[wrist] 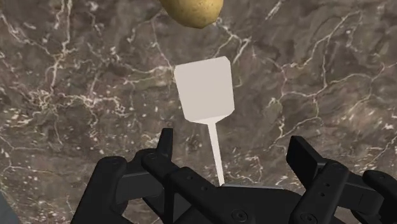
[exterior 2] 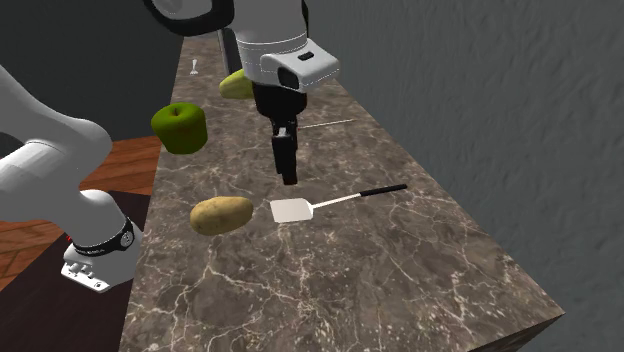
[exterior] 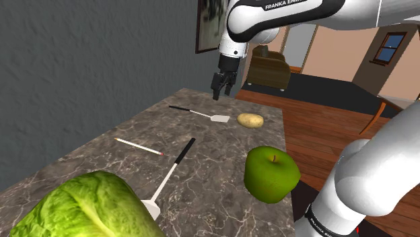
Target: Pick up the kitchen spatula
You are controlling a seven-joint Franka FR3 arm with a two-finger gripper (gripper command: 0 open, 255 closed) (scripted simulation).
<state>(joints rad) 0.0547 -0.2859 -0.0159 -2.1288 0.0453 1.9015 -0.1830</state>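
Observation:
A spatula lies flat on the marble counter, with a white square blade [exterior: 219,118] and a thin shaft ending in a black handle [exterior: 178,108]. In the second exterior view its blade [exterior 2: 291,210] points toward a potato and its handle [exterior 2: 382,189] toward the counter's wall-side edge. My black gripper [exterior: 222,92] hangs open above it, clear of the counter [exterior 2: 288,172]. In the wrist view the blade [wrist: 205,91] lies just ahead of the gripper [wrist: 232,145], and the white shaft runs back between the two spread fingers [wrist: 164,151]. Nothing is held.
A potato [exterior: 250,120] lies close beside the blade. A green apple [exterior: 270,173], a lettuce head [exterior: 87,209], a second long utensil with a black handle [exterior: 173,168] and a thin white stick [exterior: 139,145] lie nearer the stand. The counter edge [exterior: 286,145] drops to a wood floor.

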